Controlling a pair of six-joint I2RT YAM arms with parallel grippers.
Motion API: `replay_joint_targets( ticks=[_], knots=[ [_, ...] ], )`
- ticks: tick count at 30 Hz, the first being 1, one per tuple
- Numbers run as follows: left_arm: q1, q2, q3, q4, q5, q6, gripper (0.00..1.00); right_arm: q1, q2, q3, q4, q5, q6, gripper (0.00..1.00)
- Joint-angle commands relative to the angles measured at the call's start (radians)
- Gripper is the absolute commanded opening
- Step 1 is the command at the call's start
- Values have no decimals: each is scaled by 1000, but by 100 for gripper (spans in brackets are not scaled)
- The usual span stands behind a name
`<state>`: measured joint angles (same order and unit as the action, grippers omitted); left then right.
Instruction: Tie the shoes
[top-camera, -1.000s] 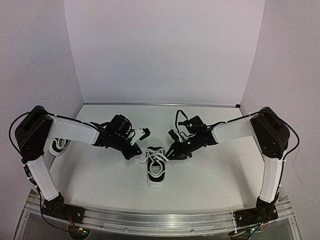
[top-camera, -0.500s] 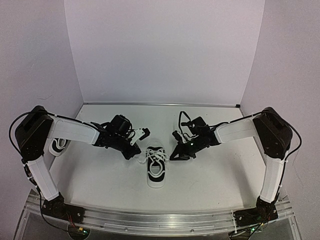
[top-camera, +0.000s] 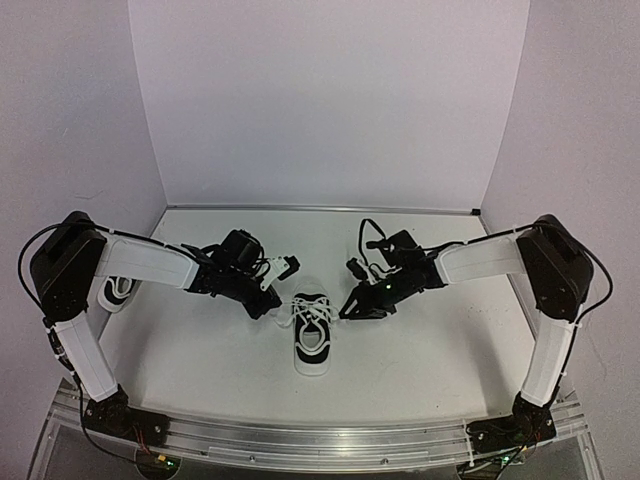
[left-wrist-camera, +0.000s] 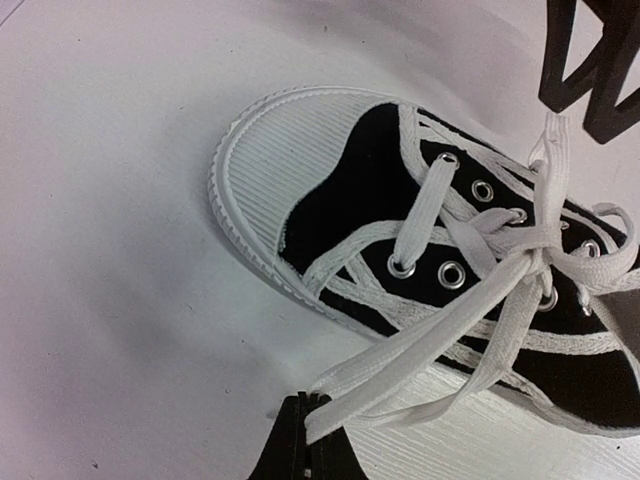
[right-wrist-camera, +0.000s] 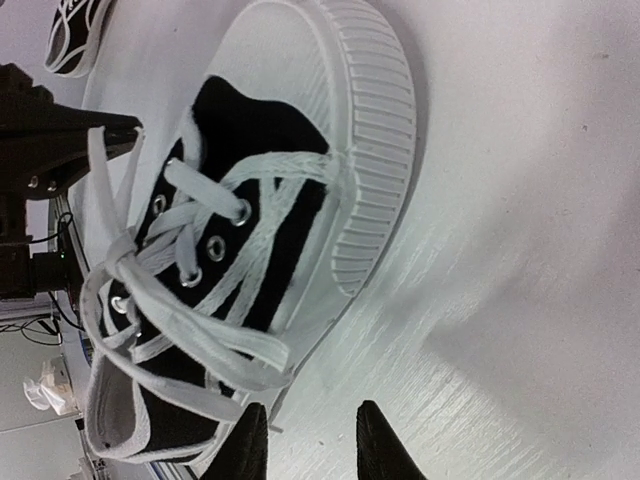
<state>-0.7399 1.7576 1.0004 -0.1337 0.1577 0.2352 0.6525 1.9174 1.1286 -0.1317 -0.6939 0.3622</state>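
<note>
One black-and-white shoe (top-camera: 312, 340) lies mid-table, toe pointing away, with its white laces knotted over the tongue. My left gripper (top-camera: 272, 306) is at the shoe's left, shut on a loop of white lace (left-wrist-camera: 430, 345) that runs taut from the knot to its tips (left-wrist-camera: 308, 445). My right gripper (top-camera: 349, 309) is at the shoe's right, open and empty (right-wrist-camera: 310, 445). A free lace loop (right-wrist-camera: 225, 345) lies on the shoe's side just beside its left fingertip (right-wrist-camera: 250, 440). The second shoe (top-camera: 117, 290) lies at the far left, partly behind the left arm.
White walls close the table at the back and on both sides. The second shoe also shows at the top left corner of the right wrist view (right-wrist-camera: 75, 30). The aluminium rail (top-camera: 320, 435) with both arm bases runs along the near edge.
The right arm has shifted slightly to the right, its gripper staying just beside the shoe. The left arm and the shoe have not visibly moved.
</note>
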Motion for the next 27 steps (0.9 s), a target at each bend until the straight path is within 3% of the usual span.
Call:
replay_joint_targets(
  ticks=[1, 11, 17, 27],
  knots=[
    [0, -5, 33, -22, 2, -1, 0, -8, -112, -27, 1, -10, -57, 35],
    [1, 0, 34, -19, 10, 0, 0, -7, -34, 42, 28, -52, -73, 37],
    [0, 3, 37, -21, 12, 2, 0, -6, 5, 84, 26, -52, -108, 45],
    [0, 11, 43, -20, 16, 1, 0, -6, 92, 120, 27, -76, -141, 43]
  ],
)
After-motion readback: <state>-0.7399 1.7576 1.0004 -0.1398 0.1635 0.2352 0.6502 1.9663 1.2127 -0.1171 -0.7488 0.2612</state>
